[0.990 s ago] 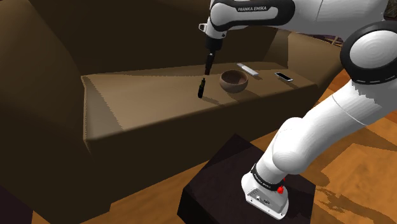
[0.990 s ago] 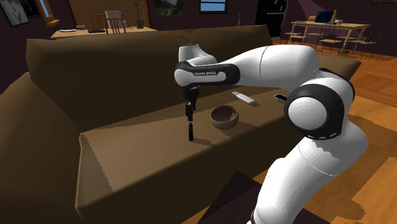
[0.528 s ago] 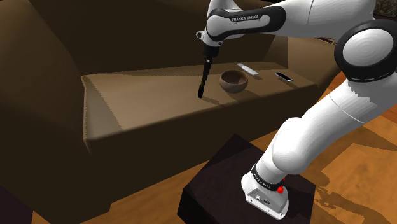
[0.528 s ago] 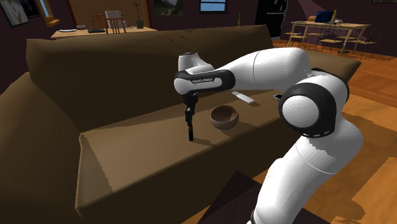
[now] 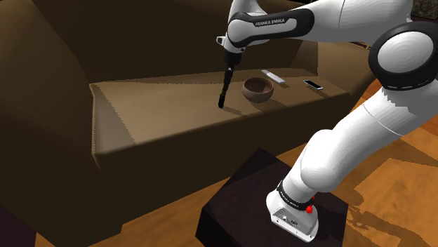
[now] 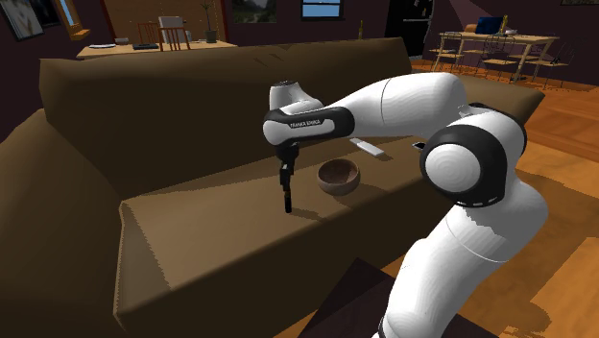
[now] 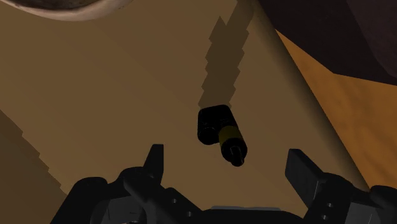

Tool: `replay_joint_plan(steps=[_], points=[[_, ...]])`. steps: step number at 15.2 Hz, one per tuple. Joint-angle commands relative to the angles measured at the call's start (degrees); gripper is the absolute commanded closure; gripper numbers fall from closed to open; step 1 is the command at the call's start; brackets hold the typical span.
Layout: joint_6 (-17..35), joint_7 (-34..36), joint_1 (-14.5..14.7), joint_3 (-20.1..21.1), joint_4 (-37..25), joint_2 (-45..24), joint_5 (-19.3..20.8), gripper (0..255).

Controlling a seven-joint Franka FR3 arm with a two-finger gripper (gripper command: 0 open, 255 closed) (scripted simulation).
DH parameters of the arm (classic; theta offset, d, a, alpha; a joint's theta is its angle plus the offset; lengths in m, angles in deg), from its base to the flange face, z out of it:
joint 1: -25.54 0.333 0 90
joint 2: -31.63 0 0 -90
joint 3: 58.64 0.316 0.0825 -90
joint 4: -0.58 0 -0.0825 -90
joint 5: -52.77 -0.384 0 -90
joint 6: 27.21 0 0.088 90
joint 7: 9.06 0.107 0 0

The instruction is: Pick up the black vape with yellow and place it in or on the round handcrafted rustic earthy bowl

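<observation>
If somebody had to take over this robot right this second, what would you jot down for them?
Gripper: open, hanging over the vape, a finger on either side of it, not touching.
Black vape with a yellow band: upright on the brown sofa seat, close beside the bowl.
Round brown bowl: on the same seat.
Done: gripper lined up around the vape.
Left: close on the vape, lift it, carry it over the bowl, let go.
</observation>
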Motion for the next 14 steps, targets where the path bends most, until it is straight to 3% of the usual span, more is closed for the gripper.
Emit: replay_joint_plan(steps=[1,10,14], points=[[0.0,0.0,0.0,0.0,0.0,0.0,0.0,255],[0.0,0.0,0.0,0.0,0.0,0.0,0.0,255],[-3.1,-0.1,0.1,0.2,-2.7,0.4,0.0,255]])
